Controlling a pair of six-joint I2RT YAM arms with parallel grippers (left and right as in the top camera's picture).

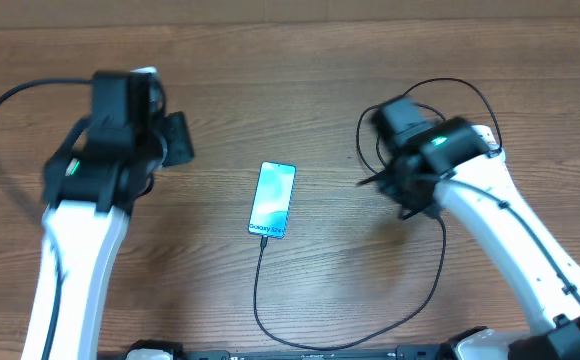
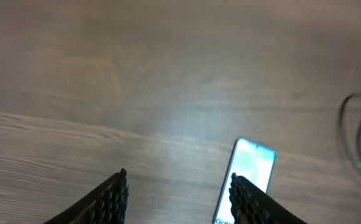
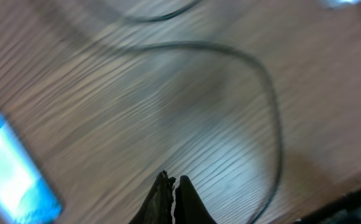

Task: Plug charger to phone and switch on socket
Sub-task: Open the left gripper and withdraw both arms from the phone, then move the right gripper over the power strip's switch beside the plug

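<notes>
The phone [image 1: 272,200] lies flat mid-table with its blue screen lit. It also shows in the left wrist view [image 2: 250,171] and, blurred, in the right wrist view [image 3: 14,171]. The black charger cable [image 1: 440,270] meets the phone's near end, loops along the front edge and runs up to coils behind the right arm. It shows in the right wrist view [image 3: 269,93]. My left gripper [image 2: 177,193] is open and empty, left of the phone [image 1: 178,140]. My right gripper [image 3: 173,183] is shut on nothing, right of the phone [image 1: 368,182]. The socket is partly hidden behind the right arm.
The wooden table [image 1: 320,100] fills every view. Cable coils [image 1: 430,100] lie at the back right by my right wrist. A thick black arm cable [image 1: 10,100] arcs at the far left. A small white object [image 3: 345,3] sits blurred at the right wrist view's top edge.
</notes>
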